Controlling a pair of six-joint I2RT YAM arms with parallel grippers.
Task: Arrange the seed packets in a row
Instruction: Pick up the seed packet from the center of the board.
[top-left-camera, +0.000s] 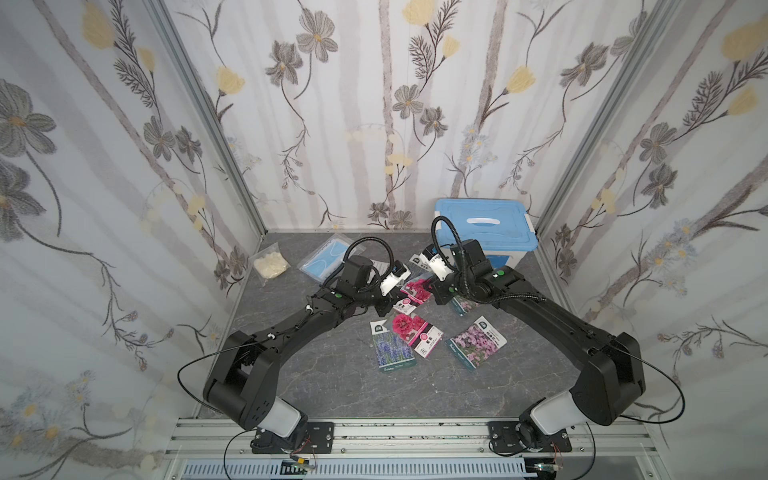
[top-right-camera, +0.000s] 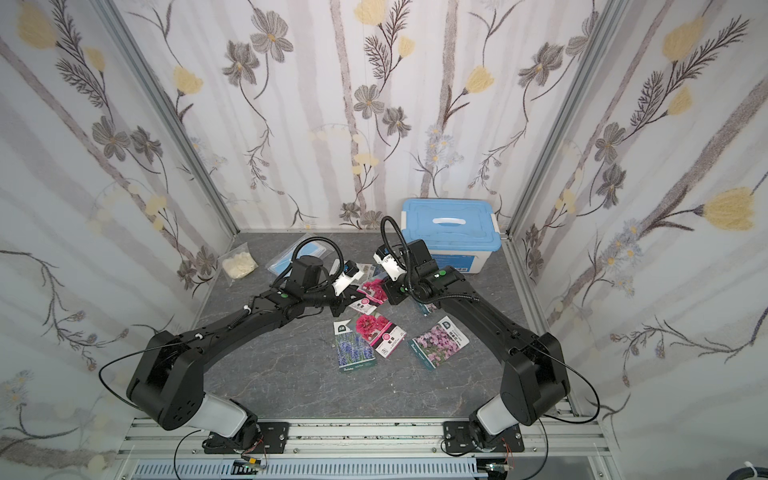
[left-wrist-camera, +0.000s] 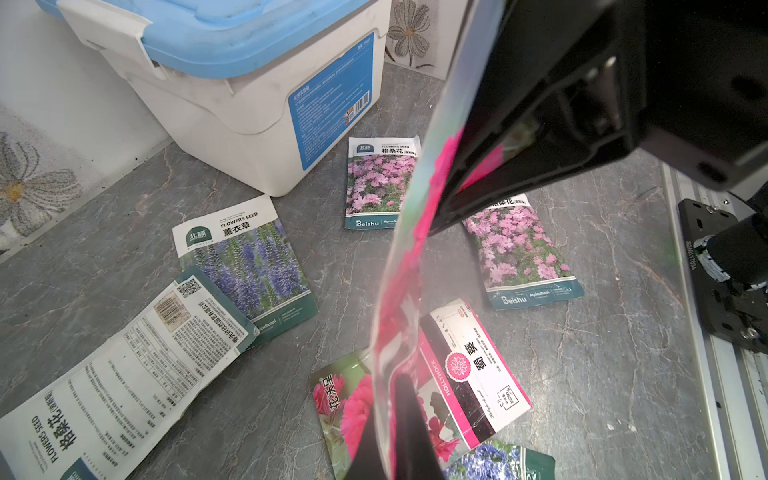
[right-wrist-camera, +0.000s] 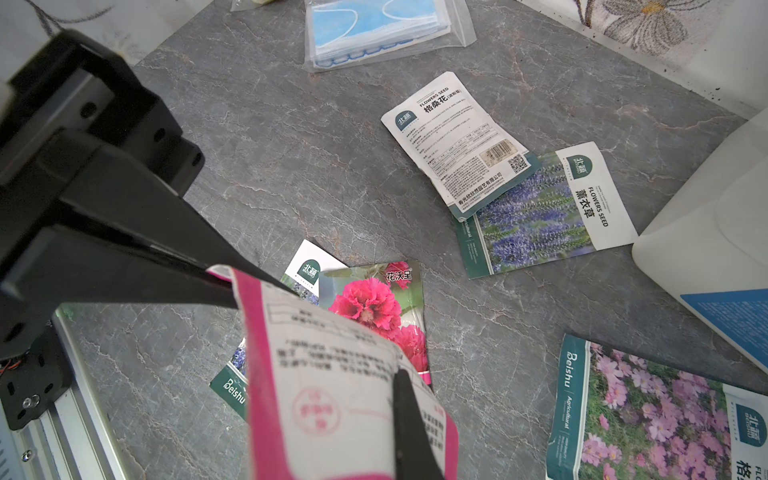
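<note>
- Target: red-pink seed packet (top-left-camera: 417, 289), lifted off the tabletop (top-left-camera: 332, 386), over its middle, between both arms.
- Grip: left end effector (right-wrist-camera: 237, 286) clamped on one corner, right end effector (left-wrist-camera: 440, 216) clamped on the other end.
- Below, lying flat: lavender packet (top-left-camera: 395, 349) and second red packet (top-left-camera: 415, 332) overlapping, pink-flower packet (top-left-camera: 477, 341) nearer the right edge.
- Far right corner: blue-lidded box (top-left-camera: 484, 232).

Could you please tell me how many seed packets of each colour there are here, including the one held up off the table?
Red-pink flower packets: 2
Lavender-blue flower packets: 2
Pink-purple flower packets: 2
White-back-up packet: 1
Total: 7
</note>
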